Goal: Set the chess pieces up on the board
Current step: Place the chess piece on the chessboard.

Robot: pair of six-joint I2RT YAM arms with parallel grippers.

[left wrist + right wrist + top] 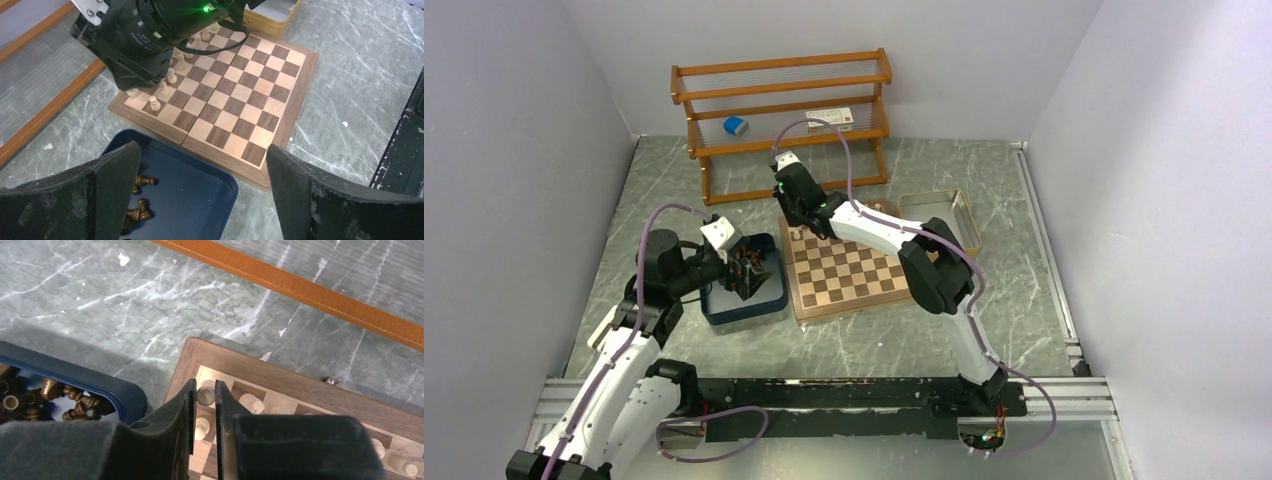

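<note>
Pinching a turned cream piece (206, 394) between narrow, matte black jaws, the right gripper (204, 386) stands over the corner square of the checked wooden board (280, 380). More cream pieces (170, 77) line that edge. The left gripper (202, 150) hangs with its jaws spread wide above a glossy navy tray (200, 200) just beside the board, where dark pieces (142, 180) lie tumbled. Underneath is a marbled grey-green table (844, 340).
</note>
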